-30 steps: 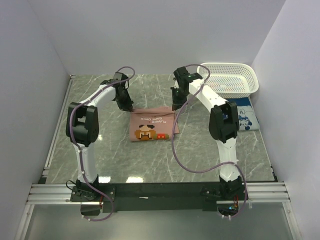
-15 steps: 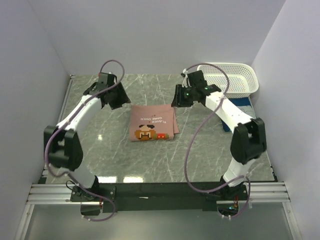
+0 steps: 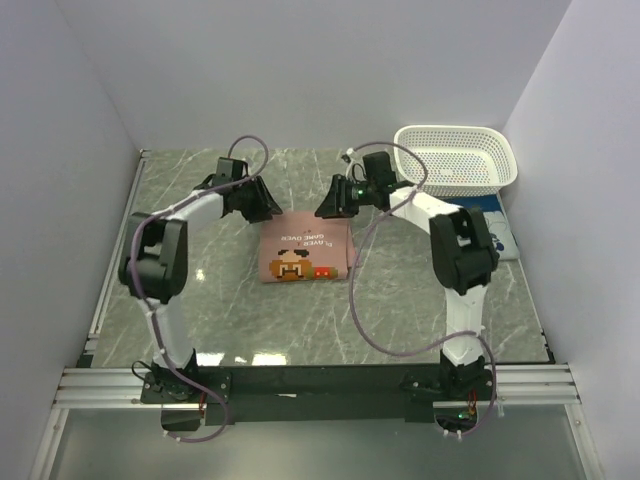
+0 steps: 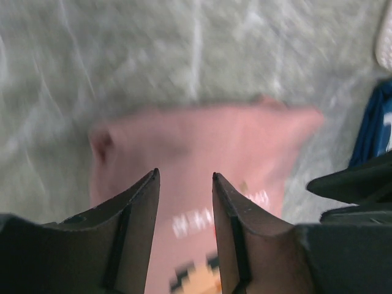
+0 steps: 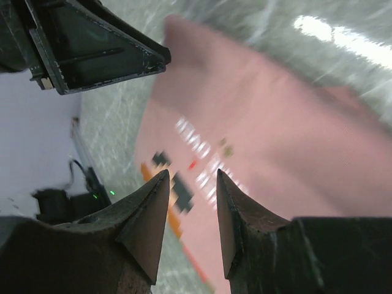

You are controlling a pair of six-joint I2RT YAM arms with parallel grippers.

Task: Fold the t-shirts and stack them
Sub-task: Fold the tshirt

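The dusty-pink t-shirt lies folded flat in the middle of the table, its pixel face print up; it also shows in the left wrist view and in the right wrist view. The blue t-shirt lies at the right, mostly behind the right arm; a strip of it shows in the left wrist view. My left gripper is open and empty just left of the pink shirt's far edge. My right gripper is open and empty over the shirt's far right corner.
A white perforated plastic basket stands at the back right corner. White walls close the table on the left, back and right. The arm bases sit on a rail at the near edge.
The right gripper has moved a little inward along the far edge of the pink shirt; the left has hardly moved. The shirt has not moved.
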